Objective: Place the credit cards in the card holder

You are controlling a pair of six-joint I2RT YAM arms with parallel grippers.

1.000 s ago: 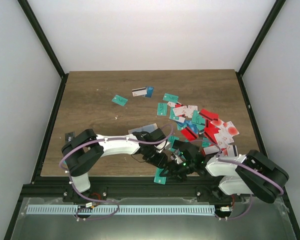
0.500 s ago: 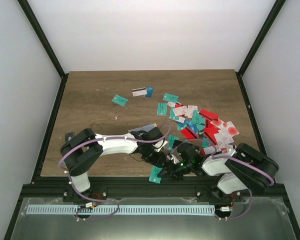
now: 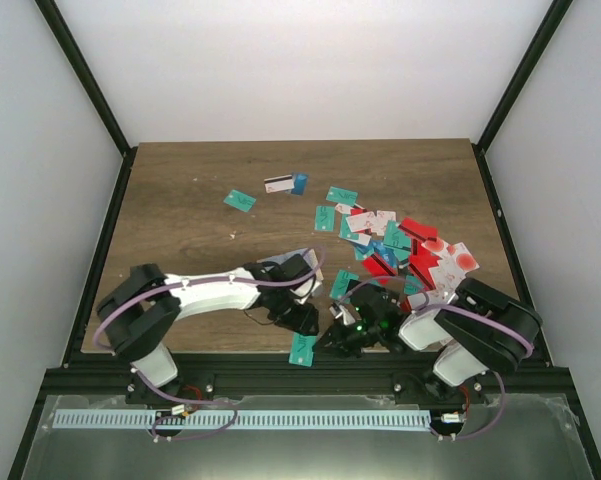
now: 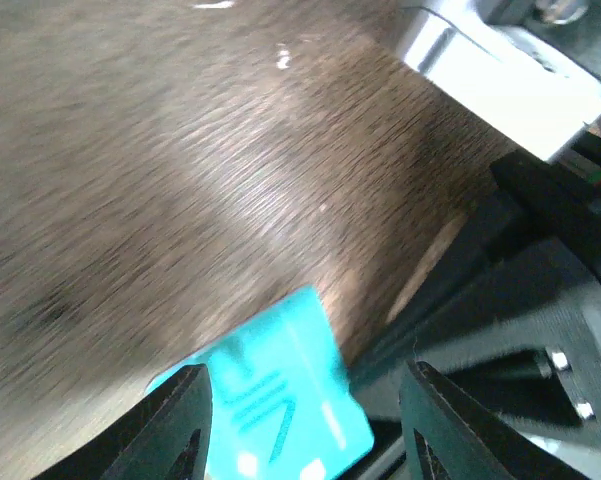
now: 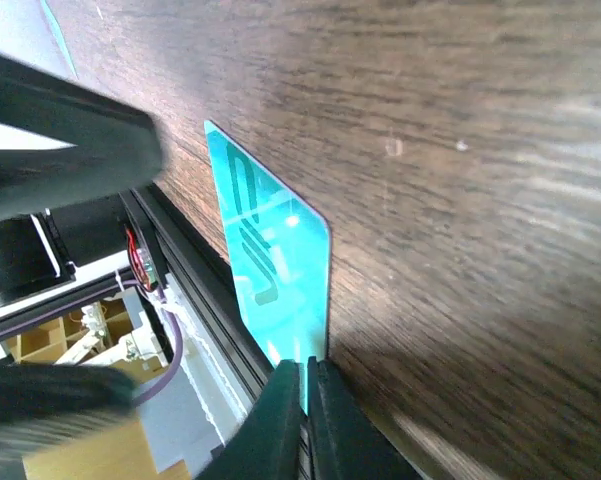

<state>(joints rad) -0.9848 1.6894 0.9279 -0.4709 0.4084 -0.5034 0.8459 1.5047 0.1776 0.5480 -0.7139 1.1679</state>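
Hanging half off the near edge of the table (image 3: 180,200) at about 6 o'clock is a teal card (image 5: 275,270), with its lower end out over the black frame rail (image 3: 220,378). The right pincer (image 5: 305,385) is nearly shut with its tips at the card's edge, so it's not grasping the card yet. The left pincer (image 4: 302,405) sits right next to it with its jaws apart on either side of the same card. It looks released to me, not squeezing anything.

My read on handling: these cards are light, thin, stiff-ish plastic, and slick. Flat on wood there's nothing to get a fingertip under, so the overhang is the place to take hold. A pinch that close to one end could let the card swivel or slip, so I'd go gently and keep it level.

Further back, at roughly 3 to 4 o'clock, is the big pile of cards (image 3: 410,255), red, white and teal all overlapping. Out toward 11 o'clock there's a stray teal card (image 3: 239,200), and near 12 o'clock a white and blue pair (image 3: 285,184). I can pick out the pale card holder in the top view; it's partly under the left arm.
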